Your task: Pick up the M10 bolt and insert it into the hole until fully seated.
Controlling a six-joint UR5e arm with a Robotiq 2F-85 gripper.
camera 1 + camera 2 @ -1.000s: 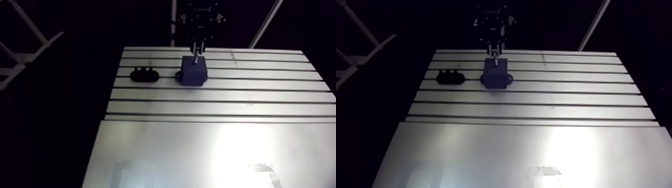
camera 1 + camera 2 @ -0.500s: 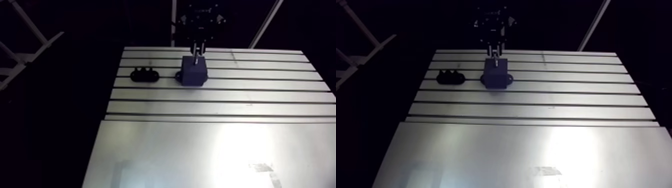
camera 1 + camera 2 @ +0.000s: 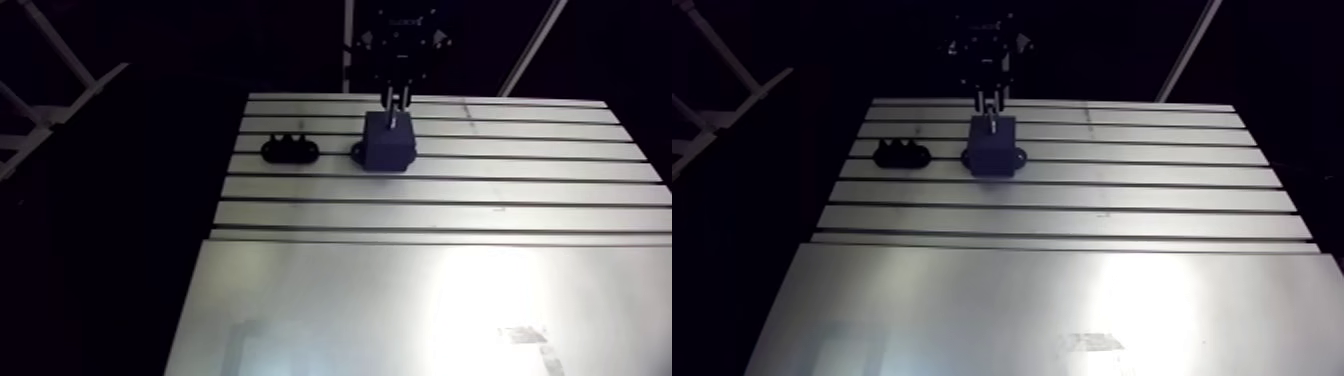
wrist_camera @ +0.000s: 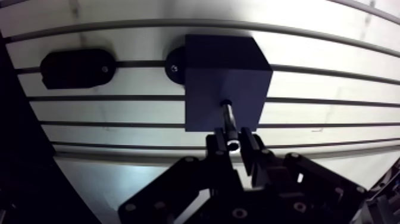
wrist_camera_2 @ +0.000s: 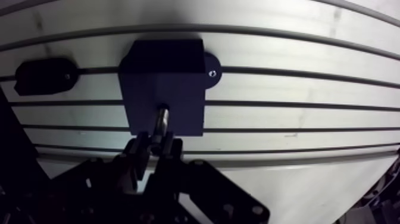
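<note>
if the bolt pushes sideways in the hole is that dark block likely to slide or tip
Probably neither. The block has a base tab with a screw over a table slot, so it looks fastened down. It is squat, so tipping seems unlikely. The slim metal bolt likely won't flex in the gripper.

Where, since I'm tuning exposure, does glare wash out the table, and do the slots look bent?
Arm view: glare whitens the near part of the table; the block is a dark silhouette. Wrist view: wide-angle bending curves the straight slots; the bolt, pinched in the gripper, glints against the block.
</note>
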